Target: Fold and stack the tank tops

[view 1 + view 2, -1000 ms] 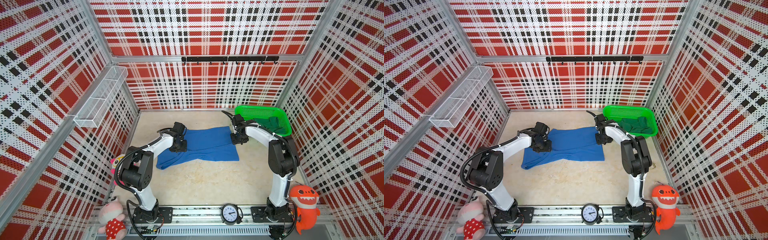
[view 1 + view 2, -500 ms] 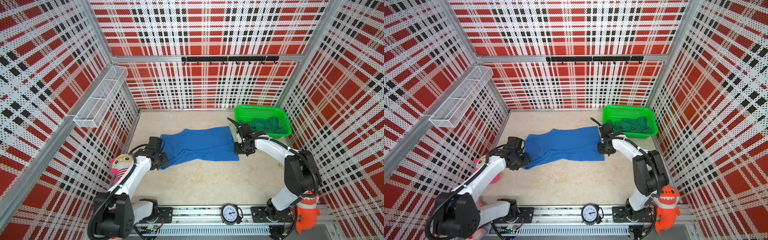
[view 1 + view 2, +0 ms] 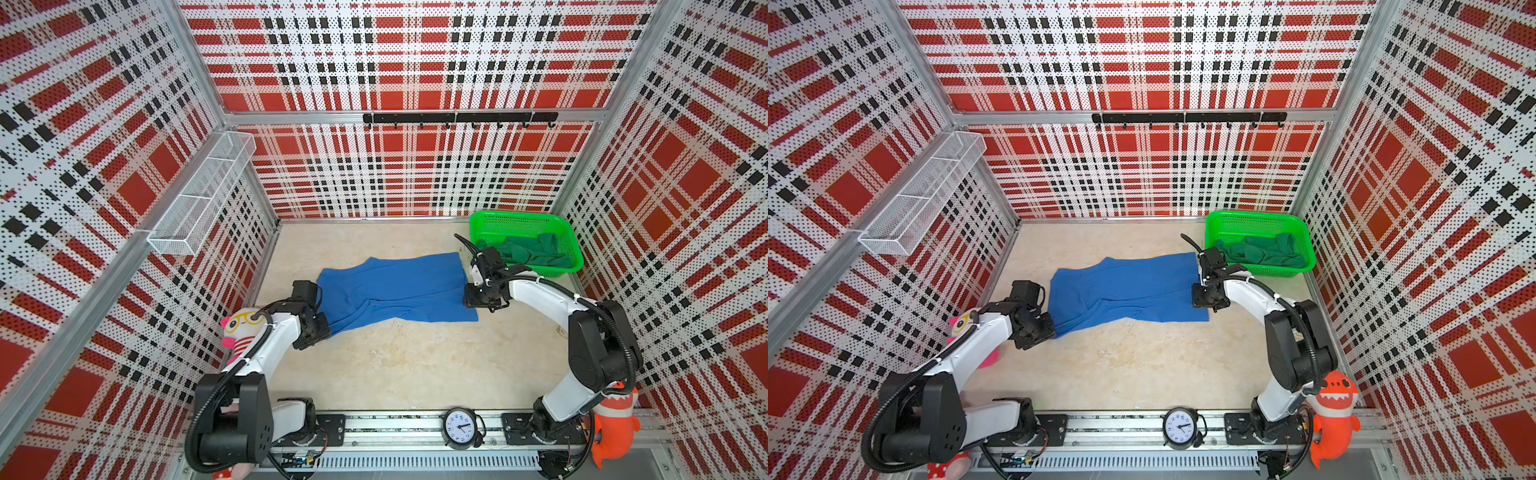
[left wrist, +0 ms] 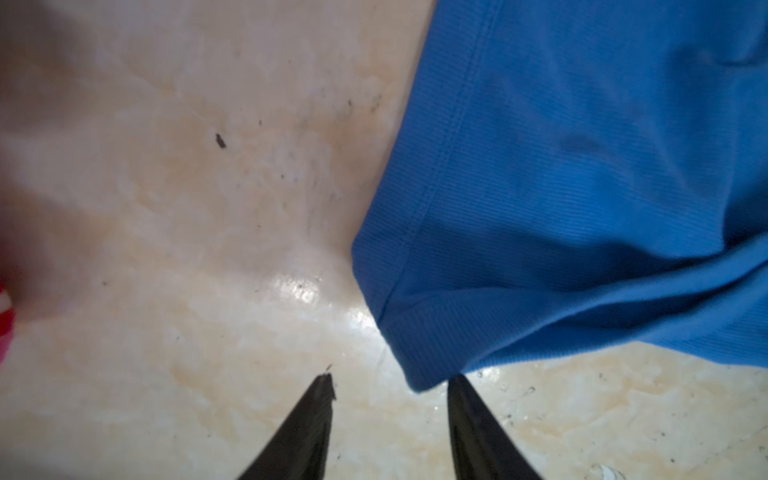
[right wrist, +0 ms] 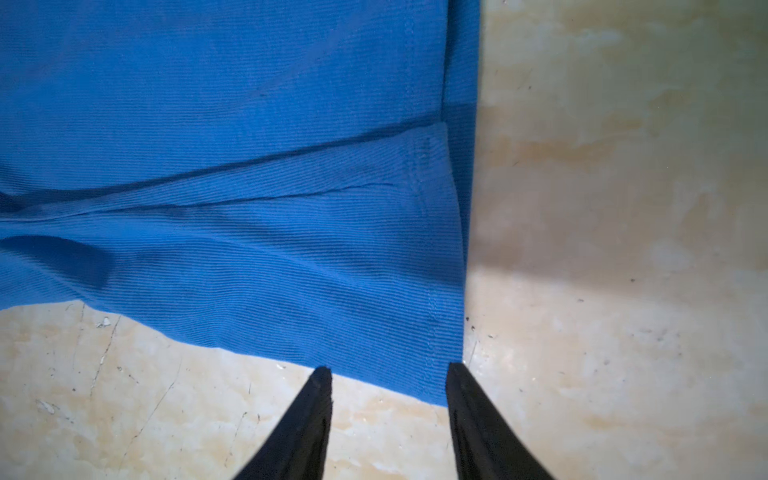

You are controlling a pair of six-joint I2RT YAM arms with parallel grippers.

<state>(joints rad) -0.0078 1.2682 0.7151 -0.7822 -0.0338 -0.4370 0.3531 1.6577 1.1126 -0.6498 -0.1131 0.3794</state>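
Note:
The royal blue tank top (image 3: 395,286) (image 3: 1125,289) lies spread and creased on the beige table in both top views. The dark green tank top (image 3: 534,251) (image 3: 1262,251) sits crumpled in the bright green basket (image 3: 519,216). My left gripper (image 3: 320,330) (image 4: 391,377) is low at the blue top's near-left corner, open; the corner (image 4: 419,374) lies just inside one fingertip, not pinched. My right gripper (image 3: 482,299) (image 5: 389,365) is open at the near-right corner, its fingertips straddling the hem (image 5: 432,332).
The basket stands at the back right, close behind my right arm. A pink plush toy (image 3: 241,332) leans by the left wall beside my left arm. A small clock (image 3: 459,428) and an orange plush (image 3: 615,419) sit along the front rail. A wire shelf (image 3: 203,199) hangs on the left wall.
Both grippers moved toward me to the blue top's near corners, the left one farther. The top's far-left part now lies spread further left. The left jaws have narrowed.

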